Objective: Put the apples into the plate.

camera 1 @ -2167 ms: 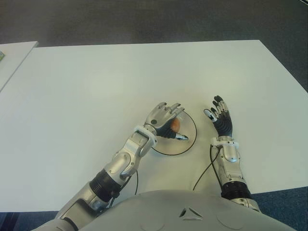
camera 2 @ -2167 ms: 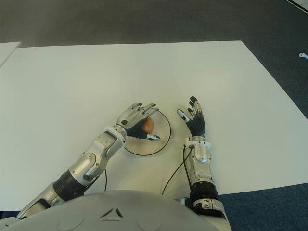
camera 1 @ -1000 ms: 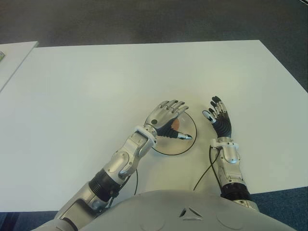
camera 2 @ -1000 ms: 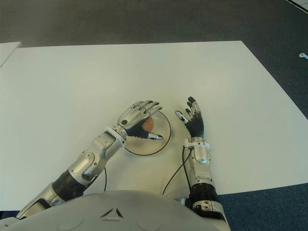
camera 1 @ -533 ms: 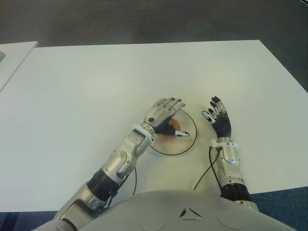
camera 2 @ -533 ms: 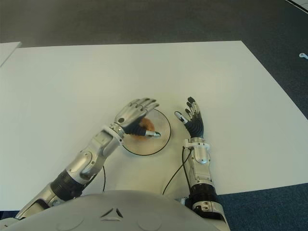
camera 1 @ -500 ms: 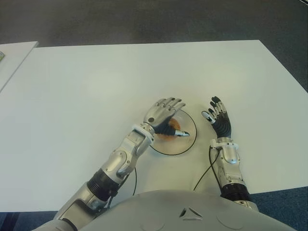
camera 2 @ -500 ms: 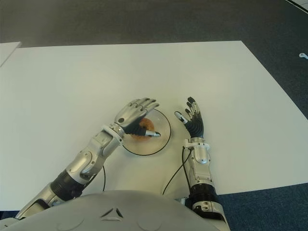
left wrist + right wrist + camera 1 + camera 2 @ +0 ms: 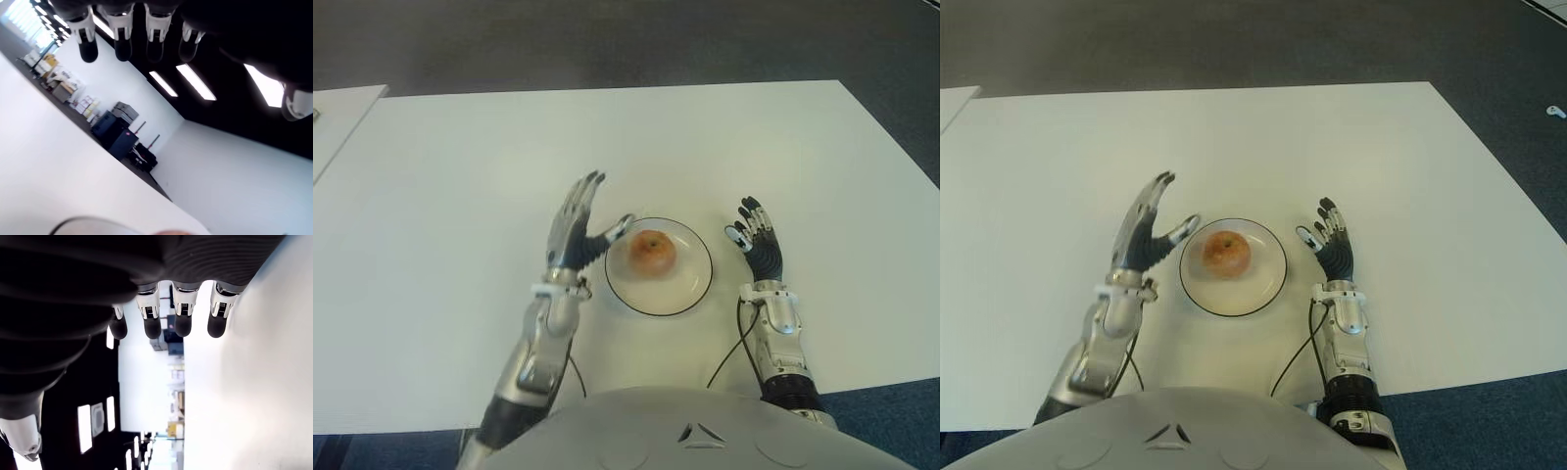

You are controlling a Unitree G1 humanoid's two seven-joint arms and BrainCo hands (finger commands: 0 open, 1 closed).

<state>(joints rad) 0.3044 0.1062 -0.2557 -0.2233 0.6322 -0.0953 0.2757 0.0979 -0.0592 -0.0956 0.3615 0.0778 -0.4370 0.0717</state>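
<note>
1. nearest, along the near edge of the desk [image 9: 440,157]: both forearms reaching up from the torso, one on each side of the plate [image 9: 693,292].
2. left hand [image 9: 576,230] just beside the plate's left rim, apart from it. fingers spread and straight, pointing toward the far edge, thumb angled out toward the plate. holding nothing; left wrist view confirms only extended fingertips [image 9: 122,46], no object between them. cannot tell whether raised off the desk or touching it.
3. right hand [image 9: 1330,245] just beside the plate's right rim, palm turned inward toward the plate, fingers loosely fanned and relaxed, holding nothing. right wrist view agrees: fingertips [image 9: 183,323] straight, no object. looks idle.
4. plate a little nearer the near edge than the centre of the desk, between the two hands. white with a dark rim.
5. apple [image 9: 652,252] sitting inside the plate, slightly toward its far-left part, free of both hands.
6. judgement: apple in place, so the placing step reads as done. empty left hand to one side fits a release posture, clear of the fruit so as not to nudge it. no other apple visible anywhere on the desk, so nothing seen remains to move.
7. farther: rest of the desk bare out to the far edge; dark floor [image 9: 607,39] beyond.
</note>
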